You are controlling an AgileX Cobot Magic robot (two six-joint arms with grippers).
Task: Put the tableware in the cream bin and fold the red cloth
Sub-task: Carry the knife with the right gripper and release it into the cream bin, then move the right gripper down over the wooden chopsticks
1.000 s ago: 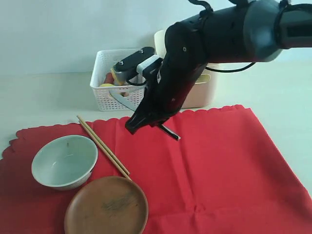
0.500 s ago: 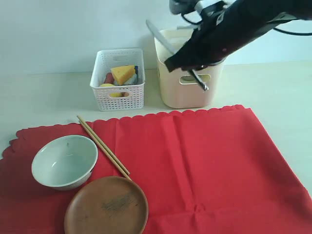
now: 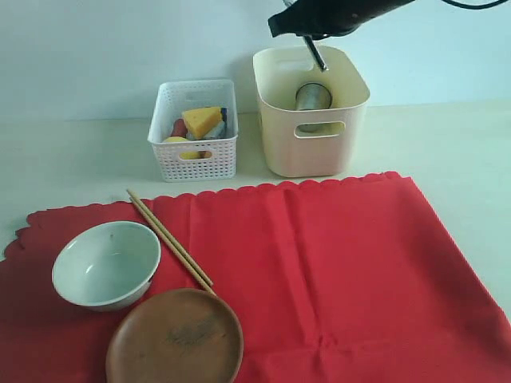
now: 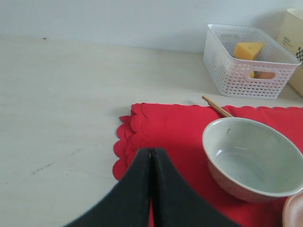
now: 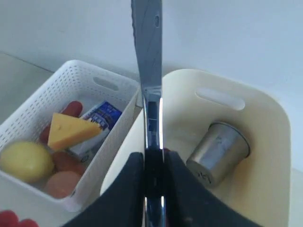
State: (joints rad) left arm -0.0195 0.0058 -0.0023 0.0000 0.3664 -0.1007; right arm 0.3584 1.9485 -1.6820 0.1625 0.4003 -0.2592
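Now my right gripper (image 5: 152,163) pinches the metal table knife (image 5: 147,52), blade out in front, above the cream bin (image 5: 270,137) where the steel cup (image 5: 218,150) lies, so it can drop inside. My left gripper (image 4: 151,163) is closed and empty near the ceramic bowl (image 4: 251,158).

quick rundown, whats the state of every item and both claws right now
Large red scalloped cloth: spread flat, unfolded.
Pale green-white ceramic bowl: upright, empty, on the cloth.
Round brown wooden plate: empty, on the cloth.
Wooden chopsticks: paired on the cloth.
Steel cup: tilted inside the cream plastic bin.
Metal table knife: held in the air by the bin.
White perforated basket: holds toy foods.
Left claw: shut, empty.
Right claw: shut on the knife.
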